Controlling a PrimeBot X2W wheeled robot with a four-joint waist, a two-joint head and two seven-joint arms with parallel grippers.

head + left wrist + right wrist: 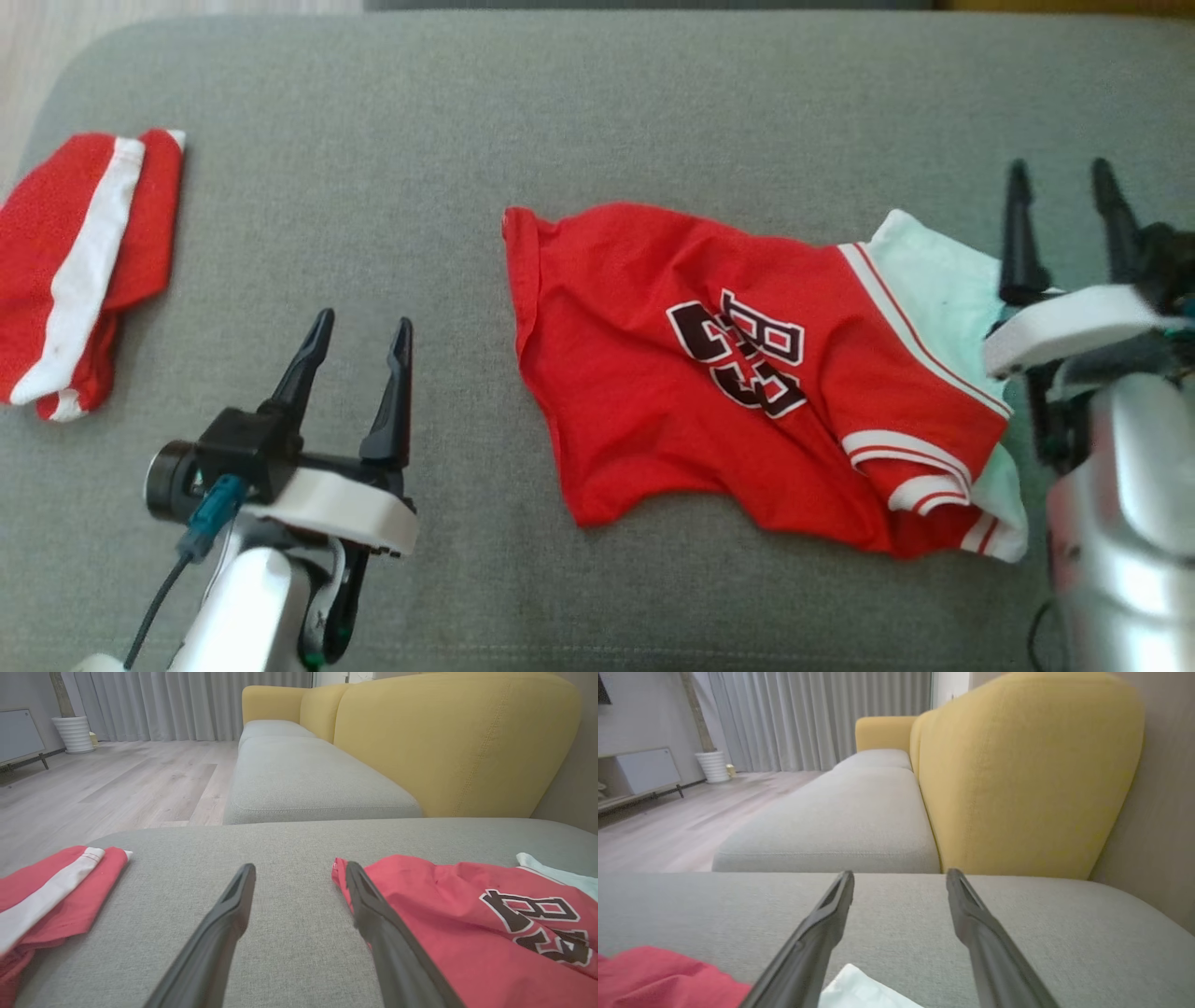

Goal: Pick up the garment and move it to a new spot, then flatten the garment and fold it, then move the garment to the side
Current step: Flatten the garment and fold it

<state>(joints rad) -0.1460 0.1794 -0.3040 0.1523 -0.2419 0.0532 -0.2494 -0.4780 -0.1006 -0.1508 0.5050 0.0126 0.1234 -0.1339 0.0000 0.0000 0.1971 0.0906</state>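
**Left gripper [364, 322] and right gripper [1061, 168] held wide, empty**

The red jersey [691, 392] was seen rumpled right of the grey cushion [373, 140]'s middle. Its opposite edges were judged best pinched low and drawn apart evenly.

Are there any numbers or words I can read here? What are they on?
"23": big black digits edged in white, on the front of the red jersey. They lie sideways and are a bit creased.
Nothing else can be read. The red and white cloth has a stripe but no writing.
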